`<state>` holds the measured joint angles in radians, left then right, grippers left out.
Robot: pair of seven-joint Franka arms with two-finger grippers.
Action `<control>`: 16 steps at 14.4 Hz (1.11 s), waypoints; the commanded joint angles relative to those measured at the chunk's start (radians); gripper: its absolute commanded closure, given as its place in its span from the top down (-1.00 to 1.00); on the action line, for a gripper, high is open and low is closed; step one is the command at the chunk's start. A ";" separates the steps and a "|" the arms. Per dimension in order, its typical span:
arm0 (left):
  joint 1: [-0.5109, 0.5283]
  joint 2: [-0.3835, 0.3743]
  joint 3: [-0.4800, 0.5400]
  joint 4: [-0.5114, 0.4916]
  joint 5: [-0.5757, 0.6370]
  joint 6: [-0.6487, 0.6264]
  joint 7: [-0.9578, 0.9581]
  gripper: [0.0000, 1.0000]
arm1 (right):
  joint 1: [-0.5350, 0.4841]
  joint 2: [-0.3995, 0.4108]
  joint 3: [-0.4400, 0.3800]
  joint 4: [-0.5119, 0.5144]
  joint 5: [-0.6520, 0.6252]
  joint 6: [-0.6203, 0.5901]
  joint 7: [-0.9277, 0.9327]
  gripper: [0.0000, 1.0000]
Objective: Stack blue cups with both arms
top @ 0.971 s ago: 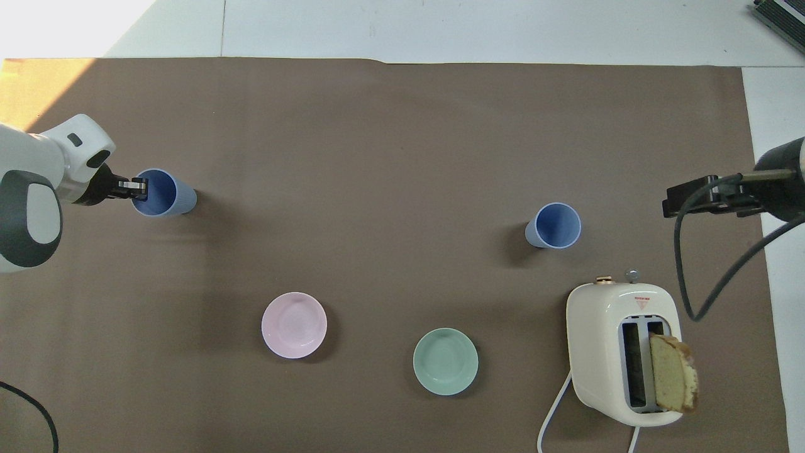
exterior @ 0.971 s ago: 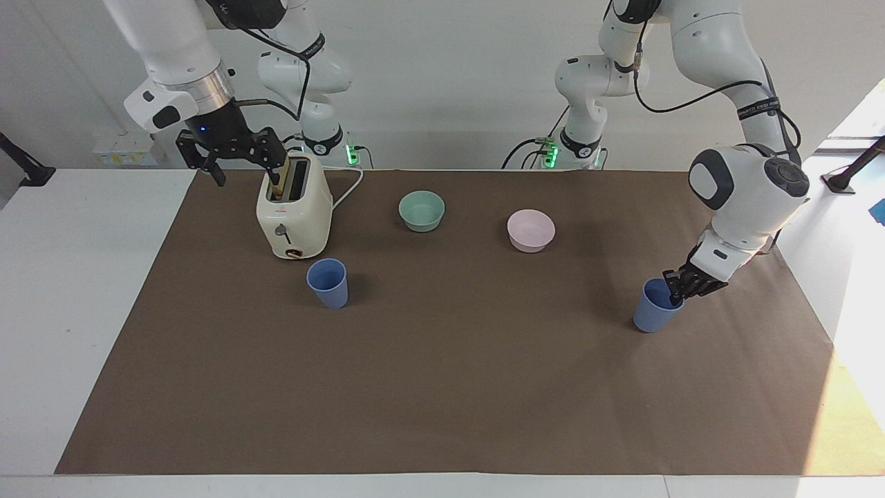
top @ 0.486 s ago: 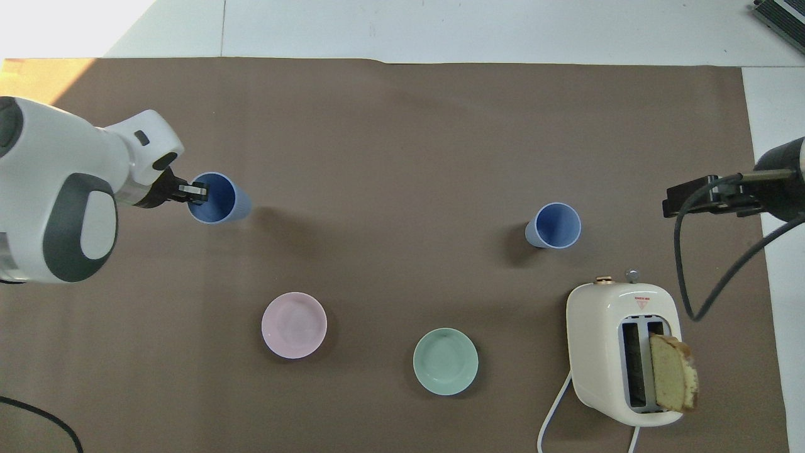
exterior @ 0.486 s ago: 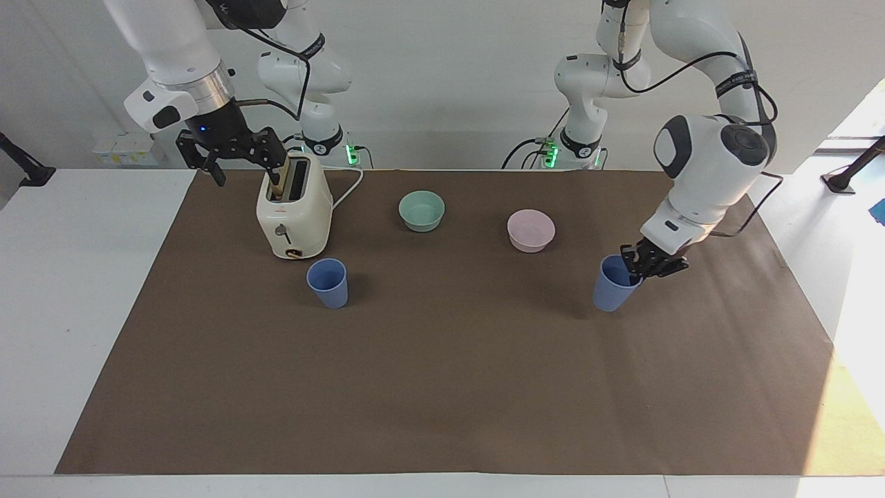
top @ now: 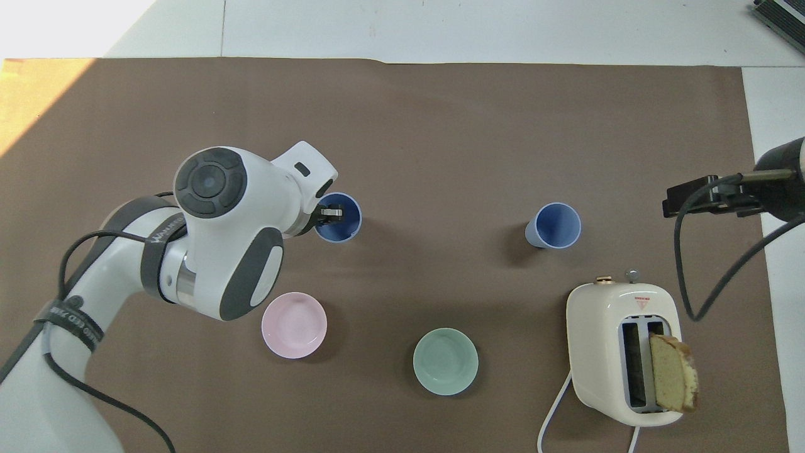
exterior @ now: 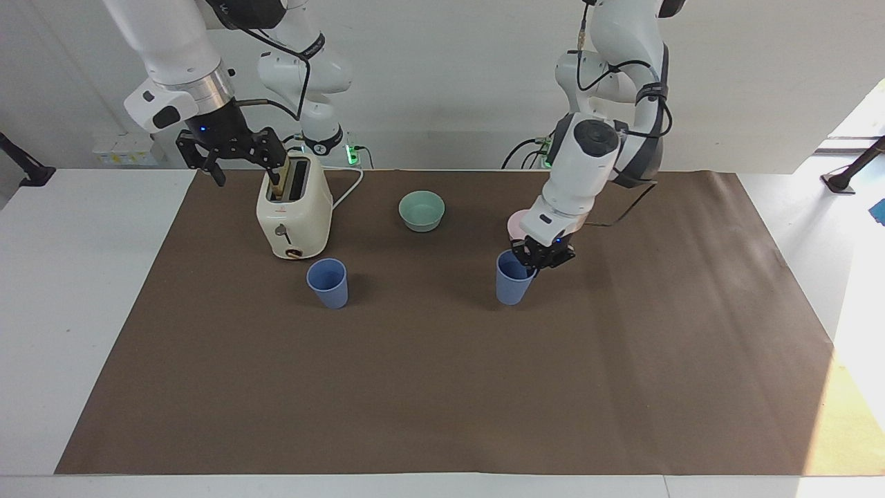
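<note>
While the right end effector (exterior: 231, 153) waits open above the toaster (exterior: 293, 214), left end effector (exterior: 538, 253) angled down, gripping a blue cup's (exterior: 512, 278) rim.

Robot lab; two arms (exterior: 588, 159); papered table (exterior: 442, 387)

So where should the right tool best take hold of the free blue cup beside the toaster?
Likely at the rim, coming from above: the free blue cup stands upright with its mouth open, so one finger inside and one outside can pinch the wall, away from the toaster.
</note>
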<state>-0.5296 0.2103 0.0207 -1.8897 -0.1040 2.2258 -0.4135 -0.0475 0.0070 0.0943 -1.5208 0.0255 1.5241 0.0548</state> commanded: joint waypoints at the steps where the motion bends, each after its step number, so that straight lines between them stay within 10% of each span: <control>1: -0.082 0.023 0.019 -0.008 0.004 0.048 -0.112 -1.00 | -0.015 -0.025 0.007 -0.032 0.010 0.019 -0.021 1.00; 7: -0.119 0.041 0.019 0.001 0.004 0.055 -0.128 -0.95 | -0.015 -0.025 0.007 -0.032 0.008 0.019 -0.021 1.00; 12: -0.113 0.043 0.019 0.017 0.003 0.037 -0.125 0.95 | -0.020 -0.024 0.005 -0.032 0.010 0.021 -0.021 1.00; 16: -0.069 -0.035 0.034 0.015 0.004 -0.007 -0.105 1.00 | -0.011 -0.031 0.010 -0.041 0.019 0.024 -0.030 1.00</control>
<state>-0.6285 0.2356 0.0458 -1.8662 -0.1040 2.2609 -0.5364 -0.0544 0.0070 0.0946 -1.5208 0.0274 1.5241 0.0530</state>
